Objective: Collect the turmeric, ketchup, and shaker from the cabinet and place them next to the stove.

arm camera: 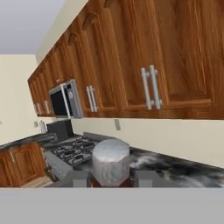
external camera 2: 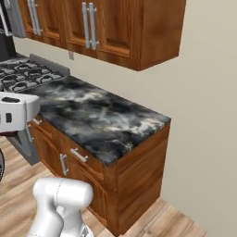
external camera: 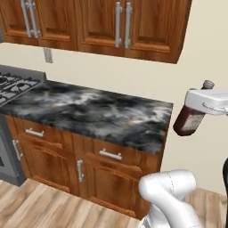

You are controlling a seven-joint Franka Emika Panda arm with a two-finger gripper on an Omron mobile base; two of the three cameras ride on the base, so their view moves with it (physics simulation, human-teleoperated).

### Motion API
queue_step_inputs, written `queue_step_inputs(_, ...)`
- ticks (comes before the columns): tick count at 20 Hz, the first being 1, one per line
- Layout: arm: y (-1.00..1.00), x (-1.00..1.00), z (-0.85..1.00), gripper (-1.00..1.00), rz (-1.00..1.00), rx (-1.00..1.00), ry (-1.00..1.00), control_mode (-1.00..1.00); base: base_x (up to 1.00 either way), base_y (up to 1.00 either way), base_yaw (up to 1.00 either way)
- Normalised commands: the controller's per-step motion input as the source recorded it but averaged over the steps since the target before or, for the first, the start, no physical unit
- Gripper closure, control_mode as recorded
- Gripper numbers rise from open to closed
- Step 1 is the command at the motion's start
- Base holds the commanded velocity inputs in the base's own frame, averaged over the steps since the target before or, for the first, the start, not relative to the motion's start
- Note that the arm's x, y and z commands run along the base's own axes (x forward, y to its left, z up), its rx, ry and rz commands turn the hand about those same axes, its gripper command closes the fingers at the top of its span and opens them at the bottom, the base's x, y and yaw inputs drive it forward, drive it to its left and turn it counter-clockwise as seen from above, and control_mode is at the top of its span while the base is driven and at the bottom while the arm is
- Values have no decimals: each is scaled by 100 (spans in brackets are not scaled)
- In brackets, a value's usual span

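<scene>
The fingers (arm camera: pixel 146 177) are clenching the ketchup (external camera: pixel 190 119), its grey cap (arm camera: pixel 110 161) rising between them in the hand view. The left base view is showing the tilted dark bottle hanging in the air beyond the marble counter (external camera: pixel 93 111), right of its end; its pale label is too blurred to read. The stove (arm camera: pixel 72 148) is lying farther along under the closed cabinet (arm camera: pixel 166 61), cut off at the left base view's edge.

Claw (external camera: pixel 196 108) clamping tilted ketchup (external camera: pixel 189 121) beyond marble counter (external camera: pixel 89 111), stove (external camera: pixel 13 84) far left
</scene>
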Motion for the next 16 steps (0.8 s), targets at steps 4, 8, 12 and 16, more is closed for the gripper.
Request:
queue_step_inputs(4,0,0,0,100,0,0,0,100,70,80,-14)
queue_step_inputs(8,0,0,0,100,0,0,0,100,59,86,-18)
queue_step_inputs(12,0,0,0,100,0,0,0,100,53,91,-20)
queue_step_inputs(16,0,0,0,100,0,0,0,100,44,95,-24)
